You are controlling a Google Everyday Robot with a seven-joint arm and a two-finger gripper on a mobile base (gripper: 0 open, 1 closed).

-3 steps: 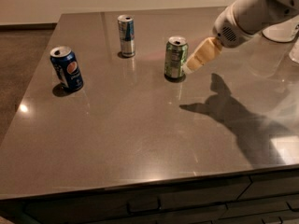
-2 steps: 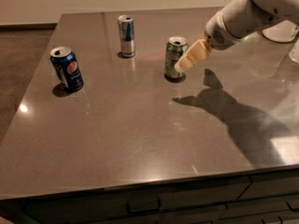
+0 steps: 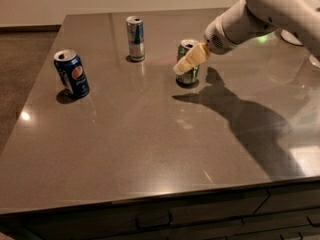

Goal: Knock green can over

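Note:
The green can (image 3: 189, 75) stands upright on the dark table (image 3: 150, 134), right of centre toward the back. My gripper (image 3: 186, 64) reaches in from the upper right on a white arm (image 3: 260, 14). Its pale yellow fingers (image 3: 191, 59) lie across the front of the can's upper half and hide part of it. They do not yet touch the can.
A dark blue Pepsi can (image 3: 72, 73) stands at the left. A slim silver-and-blue can (image 3: 135, 38) stands at the back, left of the green can. The table's front edge runs along the bottom, with drawers below. The arm's shadow falls on the right side.
My gripper has moved left and slightly down, from beside the green can's right side to across its front. The can still stands upright in the same spot.

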